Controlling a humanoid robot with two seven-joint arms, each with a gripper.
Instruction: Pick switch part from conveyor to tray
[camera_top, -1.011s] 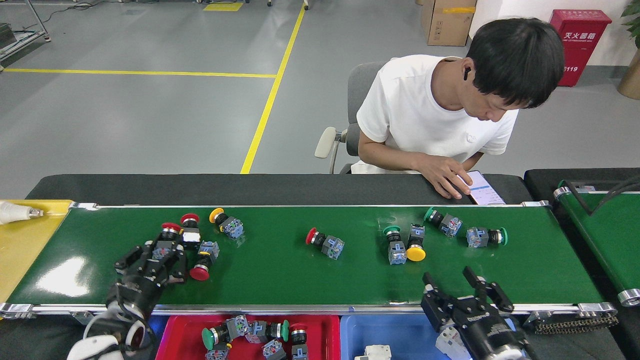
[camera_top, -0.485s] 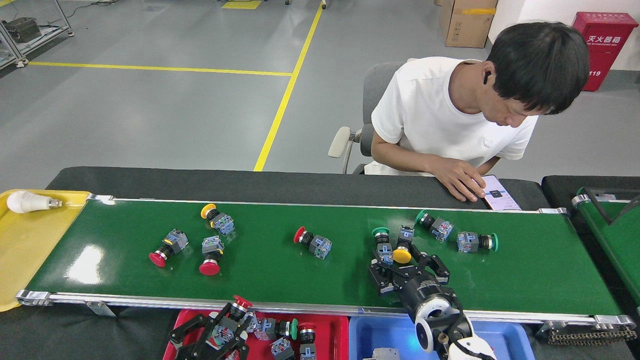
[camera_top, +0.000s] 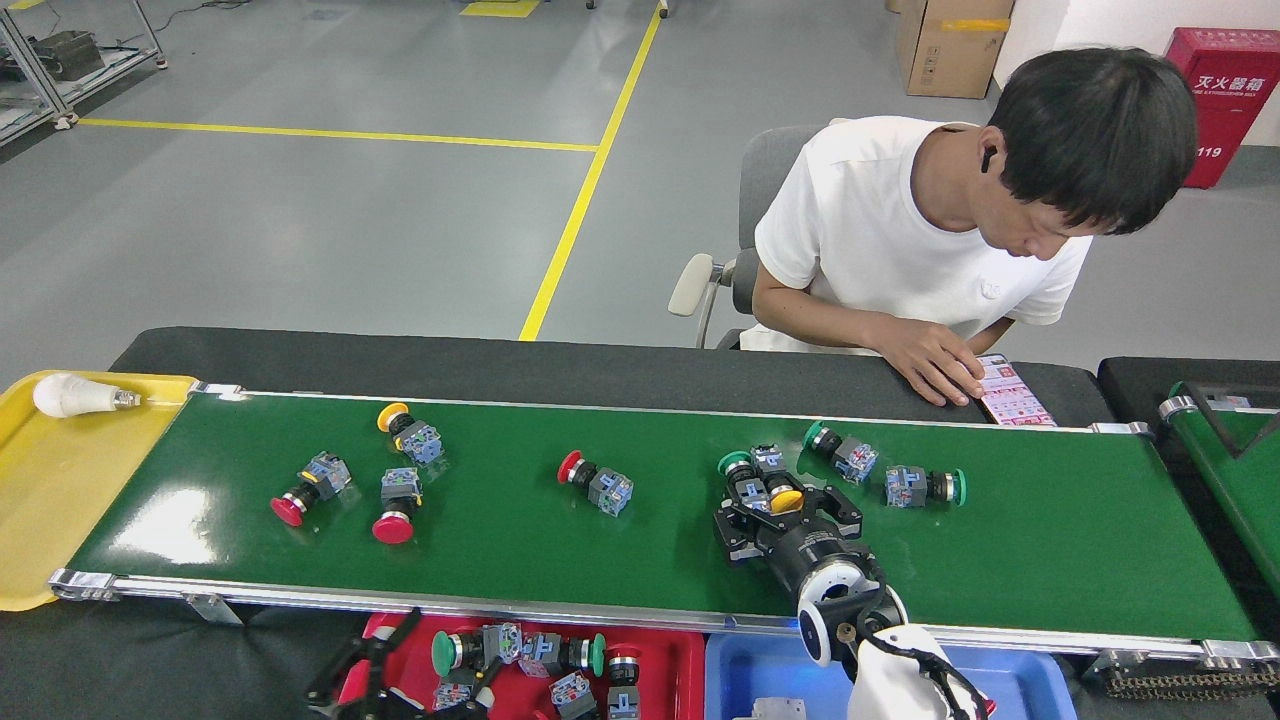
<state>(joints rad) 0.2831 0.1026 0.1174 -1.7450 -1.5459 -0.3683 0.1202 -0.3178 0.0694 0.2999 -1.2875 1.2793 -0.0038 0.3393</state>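
Switch part (camera_top: 783, 494) | yellow cap, grey-blue block | between right gripper (camera_top: 772, 497) fingers

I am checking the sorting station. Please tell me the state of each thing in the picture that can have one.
Right gripper: closed, fingers around the yellow-capped push-button switch.
Left gripper: open, over the red plastic tray.
Glossy dark-green conveyor belt: carries eight switches lying on their sides.
Red plastic tray: holds several switches.
Yellow tray: holds a white light bulb lying on its side.
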